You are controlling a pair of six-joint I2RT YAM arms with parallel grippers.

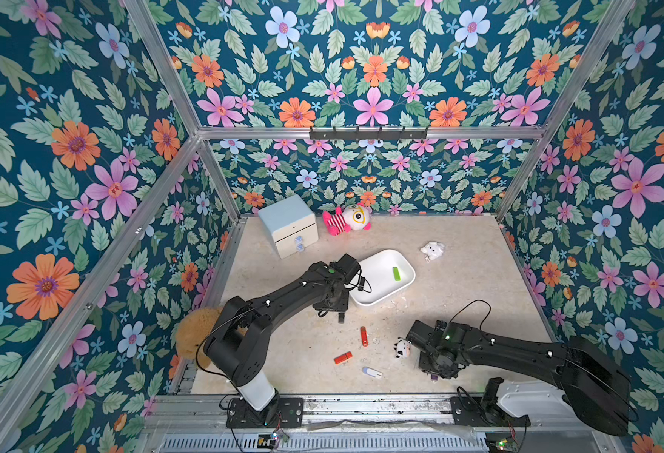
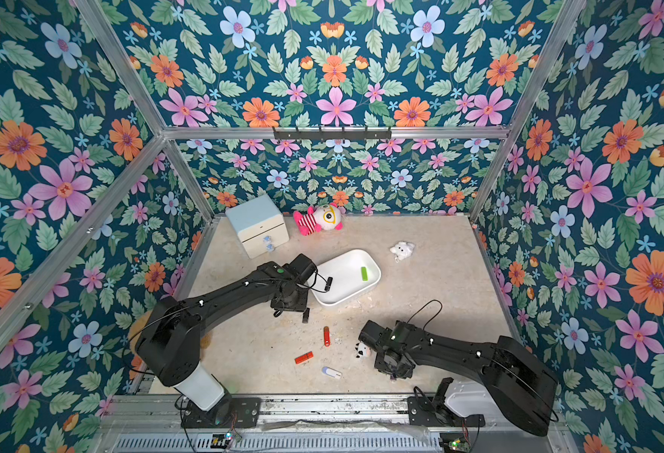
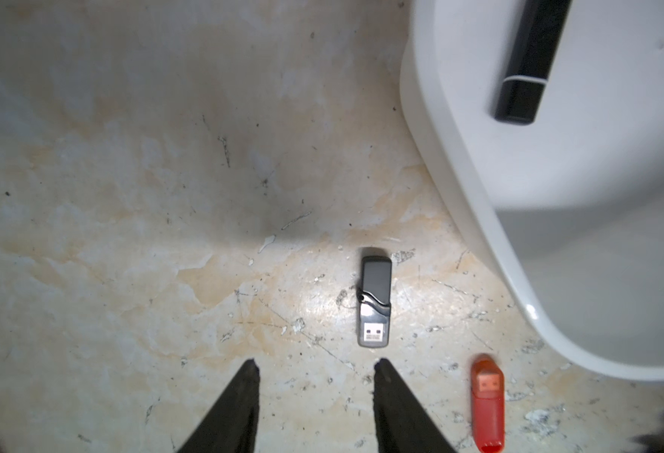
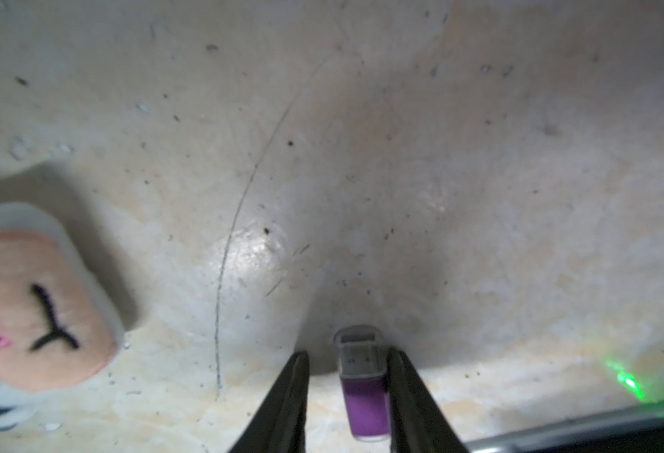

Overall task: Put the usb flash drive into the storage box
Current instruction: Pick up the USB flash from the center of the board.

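The right gripper (image 4: 350, 355) straddles a purple flash drive (image 4: 363, 408) with a clear cap, which lies on the marble-look table (image 1: 459, 282) near the front rail, well apart from the white storage box (image 1: 379, 288). 1 finger touches the drive and the other shows a gap, so it is not yet clamped. The left gripper (image 3: 316, 364) is parted and empty over the table, with a grey flash drive (image 3: 375, 302) just ahead, beside the box. Inside the box lie 1 green flash drive (image 1: 396, 273) and 1 black flash drive (image 3: 526, 66)
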